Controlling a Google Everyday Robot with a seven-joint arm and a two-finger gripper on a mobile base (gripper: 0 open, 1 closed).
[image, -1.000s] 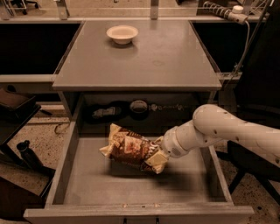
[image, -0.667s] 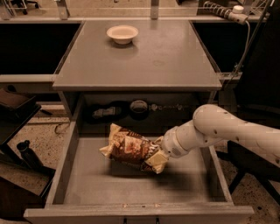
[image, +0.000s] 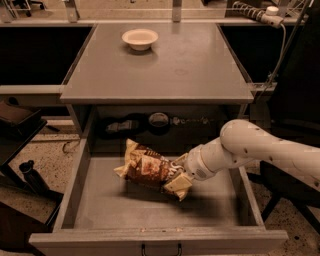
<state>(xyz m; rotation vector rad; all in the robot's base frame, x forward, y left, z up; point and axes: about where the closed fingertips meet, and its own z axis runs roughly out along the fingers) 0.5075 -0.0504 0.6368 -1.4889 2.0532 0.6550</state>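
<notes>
A brown and cream snack bag (image: 150, 169) lies across the middle of the open drawer (image: 75, 195). My gripper (image: 182, 172) reaches in from the right, at the bag's right end, on the tip of the white arm (image: 250, 147). The bag does not hide the fingertips. The bag sits slightly above or on the drawer floor; I cannot tell which.
A white bowl (image: 140, 38) stands at the back of the grey table top (image: 160, 75). Dark objects (image: 159, 120) lie at the drawer's shadowed rear. A black bottle (image: 30, 175) stands on the floor at left. A cable (image: 280, 55) hangs at right.
</notes>
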